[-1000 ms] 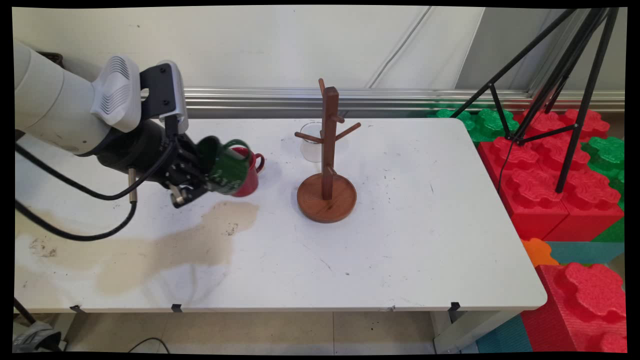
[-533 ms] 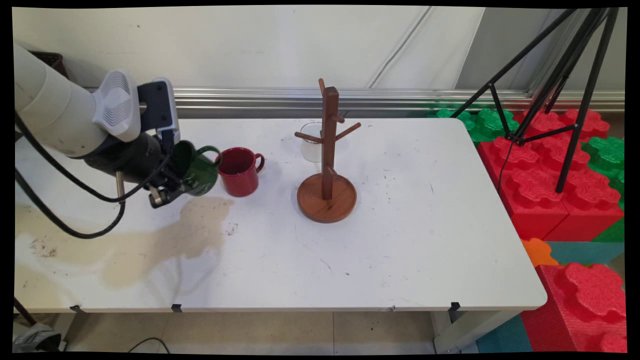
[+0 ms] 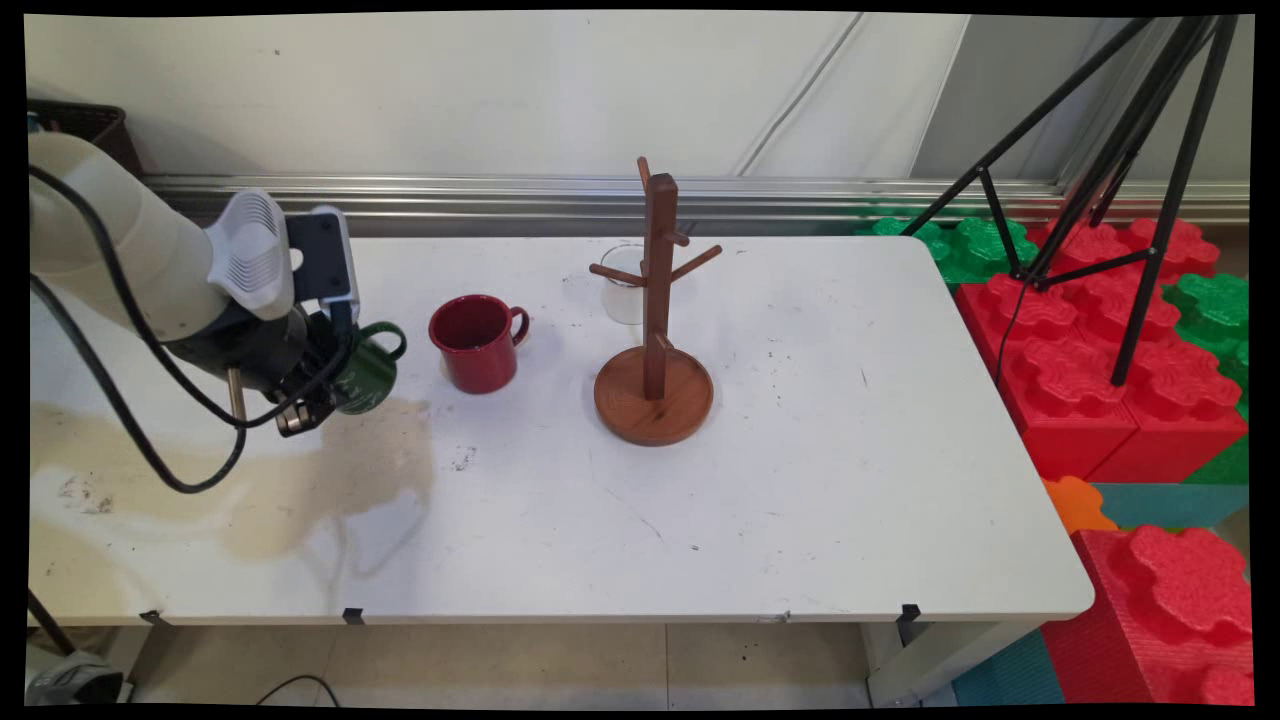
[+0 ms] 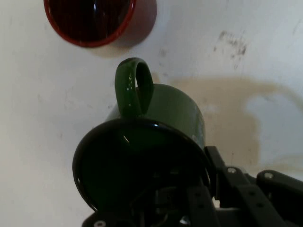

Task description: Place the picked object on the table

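Note:
My gripper (image 3: 335, 385) is shut on a dark green mug (image 3: 368, 372) at the table's left, holding it by the rim, tilted, well above the surface. In the hand view the green mug (image 4: 147, 142) fills the middle, handle pointing up towards the red mug (image 4: 90, 21), with one finger inside its mouth. The red mug (image 3: 478, 343) stands upright on the table a short way right of the green one, apart from it. Further right stands a wooden mug tree (image 3: 655, 330) with bare pegs.
A clear glass (image 3: 622, 285) stands behind the mug tree. The arm's brownish shadow falls over the table's left front. Red and green foam blocks (image 3: 1100, 350) and a black tripod (image 3: 1120, 150) stand off the table's right end.
The arm has drawn back to the left with the green mug, away from the red mug, and lowered it towards the table. The red mug is uncovered and has not moved.

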`<control>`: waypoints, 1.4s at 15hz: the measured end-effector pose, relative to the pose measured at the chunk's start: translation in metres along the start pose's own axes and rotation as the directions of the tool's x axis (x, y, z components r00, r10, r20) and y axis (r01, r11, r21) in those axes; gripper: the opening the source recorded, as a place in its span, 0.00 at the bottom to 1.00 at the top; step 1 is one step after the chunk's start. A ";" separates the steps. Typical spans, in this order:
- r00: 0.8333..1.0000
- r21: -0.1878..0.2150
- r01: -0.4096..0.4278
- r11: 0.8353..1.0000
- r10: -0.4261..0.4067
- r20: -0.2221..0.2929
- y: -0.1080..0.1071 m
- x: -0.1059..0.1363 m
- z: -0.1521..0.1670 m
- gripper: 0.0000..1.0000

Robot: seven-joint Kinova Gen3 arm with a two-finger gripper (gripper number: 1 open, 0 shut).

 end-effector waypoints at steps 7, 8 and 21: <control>0.996 0.000 0.027 1.000 -0.026 0.082 0.000 0.001 0.030 0.00; 0.996 -0.001 0.030 1.000 -0.029 0.090 0.000 0.002 0.035 0.00; 0.992 -0.056 0.045 0.997 -0.038 0.119 -0.010 0.012 0.088 0.00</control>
